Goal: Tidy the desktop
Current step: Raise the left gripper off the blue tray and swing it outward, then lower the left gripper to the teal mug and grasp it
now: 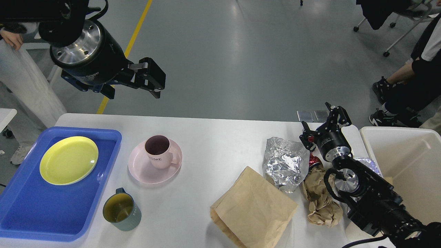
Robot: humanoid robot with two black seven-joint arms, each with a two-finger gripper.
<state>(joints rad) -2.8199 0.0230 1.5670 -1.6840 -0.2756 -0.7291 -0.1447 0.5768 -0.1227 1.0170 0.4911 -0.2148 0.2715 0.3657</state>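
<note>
2 tools were in view. Our left tool (151,81) hung in the upper left of the frame, its fingers wide apart on nothing, well above the worktop (213,144). The pink cup (157,147) on its saucer (137,168) lay below it, toward the frame's lower edge; we judged the left arm nearer. Our right tool (325,124), fingers apart and empty, stood at right beside the foil (286,165), near the bin (406,165).

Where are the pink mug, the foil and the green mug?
pink mug (155,151), head view, outer wall below the rim.
foil (285,164), head view, middle of the crumpled sheet.
green mug (121,211), head view, inner wall.
</note>
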